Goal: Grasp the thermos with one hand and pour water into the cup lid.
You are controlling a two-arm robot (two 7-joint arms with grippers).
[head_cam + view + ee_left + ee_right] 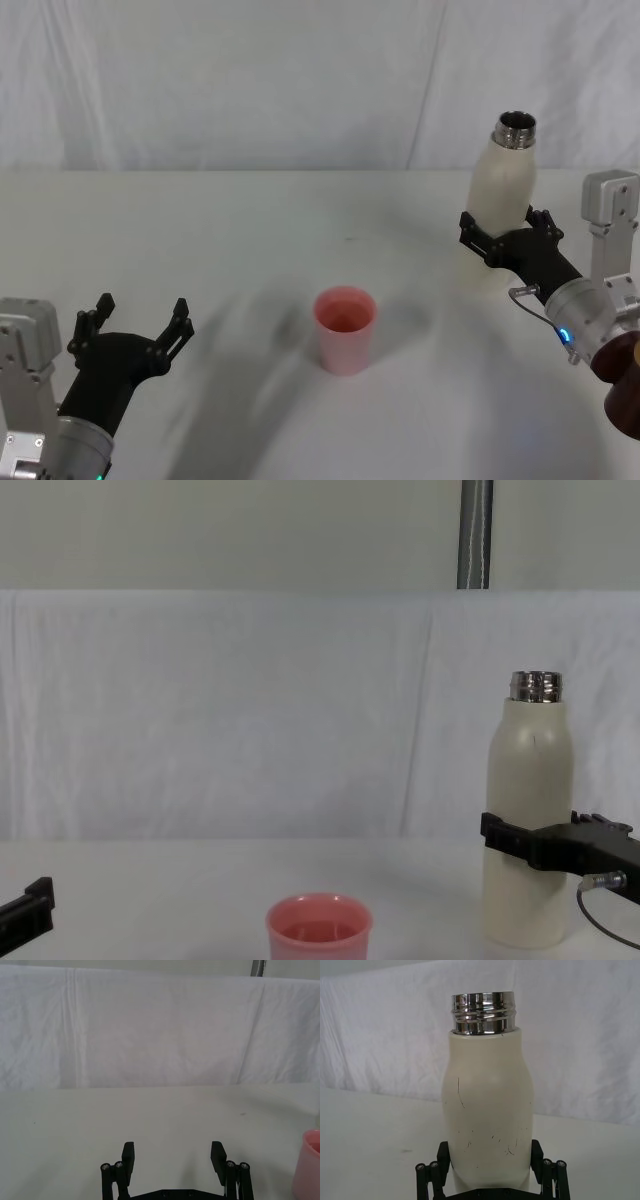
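Observation:
The cream-white thermos (505, 180) stands upright at the table's right side, its steel neck open at the top. My right gripper (505, 224) is open around the thermos's lower body, one black finger on each side (536, 1154). In the chest view the thermos (528, 800) rises well above the gripper (530, 846). The pink cup lid (345, 325) sits mid-table, to the left of the thermos and apart from it (318, 930). My left gripper (140, 320) rests open at the near left, holding nothing (172, 1156). The cup lid's edge (310, 1167) also shows in the left wrist view.
A white cloth (300, 80) hangs as a backdrop behind the table. A dark brown object (622, 385) sits at the right edge beside my right arm. A metal pole (475, 535) rises behind the backdrop.

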